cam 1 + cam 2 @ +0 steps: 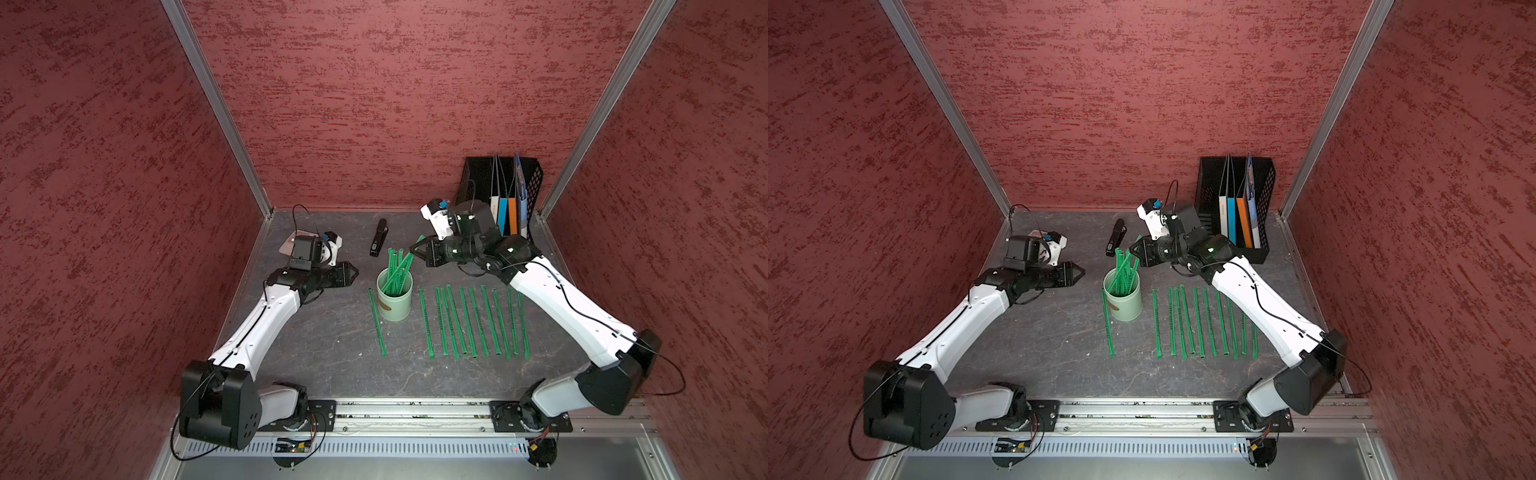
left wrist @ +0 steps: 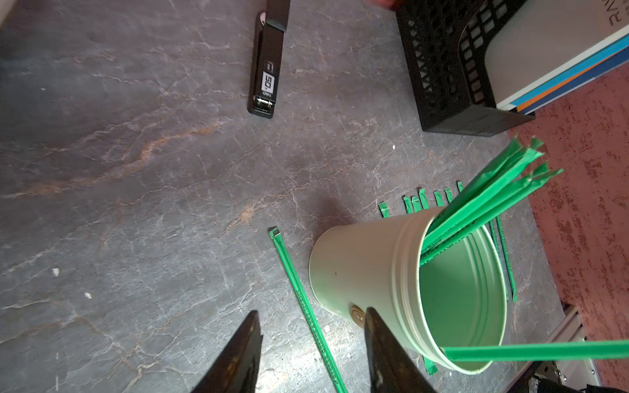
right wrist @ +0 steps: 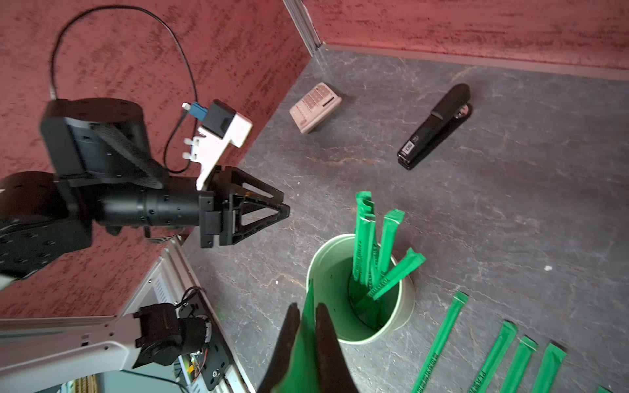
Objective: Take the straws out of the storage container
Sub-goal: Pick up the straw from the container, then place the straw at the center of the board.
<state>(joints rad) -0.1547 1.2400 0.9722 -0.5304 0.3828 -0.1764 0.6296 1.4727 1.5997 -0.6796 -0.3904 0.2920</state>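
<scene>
Entry: R gripper [image 3: 308, 326] was clamped on one straw [image 2: 527, 352], long axis running from storage container [image 1: 395, 305] rim to it; other straws [image 1: 397, 266] stood inside; L gripper [image 2: 312, 311], jaws apart & empty, sat beside container.

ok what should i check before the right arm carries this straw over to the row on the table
1. Grip: the right end effector is shut on one straw: ok.
2. Clearance: is that straw's free end out of the storage container? Cannot tell, because it overlaps the rim in both wrist views.
3. Stability: the storage container stands upright: ok.
4. Other arm: the left end effector is open, empty and apart from the container in both top views: ok.
5. Container emptied: not ok. Several straws stand in it.
</scene>
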